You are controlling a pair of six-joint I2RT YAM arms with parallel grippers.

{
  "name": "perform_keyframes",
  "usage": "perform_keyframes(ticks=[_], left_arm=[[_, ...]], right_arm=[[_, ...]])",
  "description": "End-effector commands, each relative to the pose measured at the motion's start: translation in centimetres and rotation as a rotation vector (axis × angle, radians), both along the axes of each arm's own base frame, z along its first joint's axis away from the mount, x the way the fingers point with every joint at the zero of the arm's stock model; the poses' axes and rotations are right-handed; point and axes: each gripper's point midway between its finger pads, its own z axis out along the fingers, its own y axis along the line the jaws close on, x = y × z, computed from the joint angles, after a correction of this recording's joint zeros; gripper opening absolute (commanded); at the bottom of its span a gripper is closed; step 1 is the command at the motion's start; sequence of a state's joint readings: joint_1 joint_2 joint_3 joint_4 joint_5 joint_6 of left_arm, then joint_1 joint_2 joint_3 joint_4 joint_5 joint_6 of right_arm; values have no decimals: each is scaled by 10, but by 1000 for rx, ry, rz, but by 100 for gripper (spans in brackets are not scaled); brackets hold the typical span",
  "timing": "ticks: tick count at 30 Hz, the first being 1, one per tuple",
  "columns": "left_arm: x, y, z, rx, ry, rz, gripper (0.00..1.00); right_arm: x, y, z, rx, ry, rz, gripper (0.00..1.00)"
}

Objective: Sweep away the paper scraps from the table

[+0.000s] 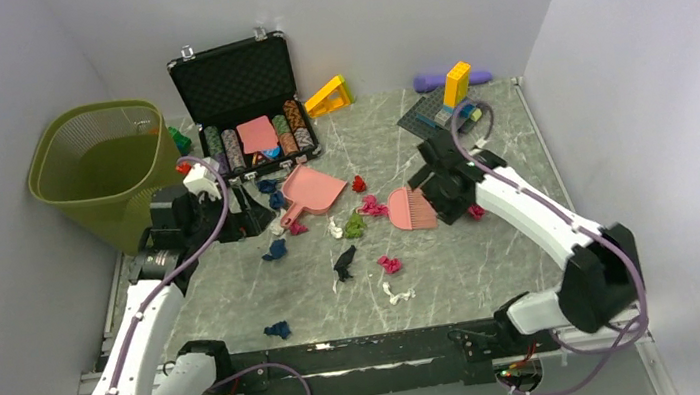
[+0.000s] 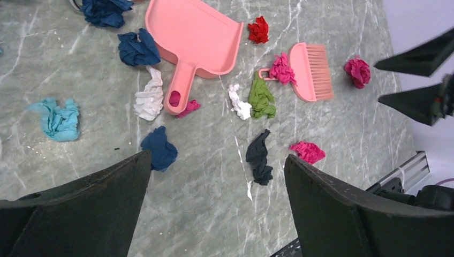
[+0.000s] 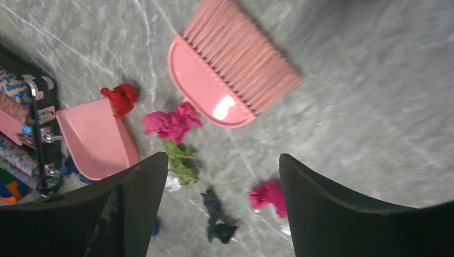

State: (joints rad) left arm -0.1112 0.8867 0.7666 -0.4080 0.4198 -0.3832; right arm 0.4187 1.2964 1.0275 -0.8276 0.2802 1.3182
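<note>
A grey-green marble desk (image 1: pixel 495 260) walled in white, littered with paper scraps (image 2: pixel 261 99) around a pink dustpan (image 2: pixel 198 35) and brush (image 2: pixel 310 72).
Both hands are held wide open and empty: the left hand (image 2: pixel 217 160) near the dustpan, the right hand (image 3: pixel 222 160) just beside the brush. The brush is probably best gripped by its handle, bristles down, so scraps can be pushed toward the pan.
</note>
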Motion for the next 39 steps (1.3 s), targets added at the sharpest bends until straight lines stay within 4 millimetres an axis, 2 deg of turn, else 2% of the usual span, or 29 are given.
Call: perform_keyframes(ticks=[1, 5, 11, 17, 22, 25, 27, 34, 38, 39], left_arm=[[5, -6, 13, -7, -49, -12, 98], [0, -2, 21, 43, -67, -27, 98], [-7, 12, 28, 156, -86, -27, 98], [-8, 17, 21, 191, -100, -26, 98], [-9, 16, 18, 193, -101, -37, 98], [-10, 17, 20, 195, -113, -36, 98], [-12, 17, 20, 195, -122, -35, 98], [-14, 17, 23, 194, -138, -32, 98], [-14, 15, 23, 185, -135, -44, 98], [-14, 15, 22, 185, -134, -46, 98]], right_arm=[[27, 41, -2, 98, 26, -114, 79], [37, 75, -14, 121, 64, -109, 74], [37, 92, -38, 161, 118, -202, 70], [44, 95, -54, 183, 139, -308, 72], [53, 103, -68, 193, 169, -360, 70], [62, 108, -72, 206, 164, -378, 61], [66, 109, -77, 202, 172, -401, 61], [76, 99, -94, 173, 198, -473, 67], [78, 94, -107, 193, 233, -505, 64], [78, 93, -113, 189, 249, -514, 61]])
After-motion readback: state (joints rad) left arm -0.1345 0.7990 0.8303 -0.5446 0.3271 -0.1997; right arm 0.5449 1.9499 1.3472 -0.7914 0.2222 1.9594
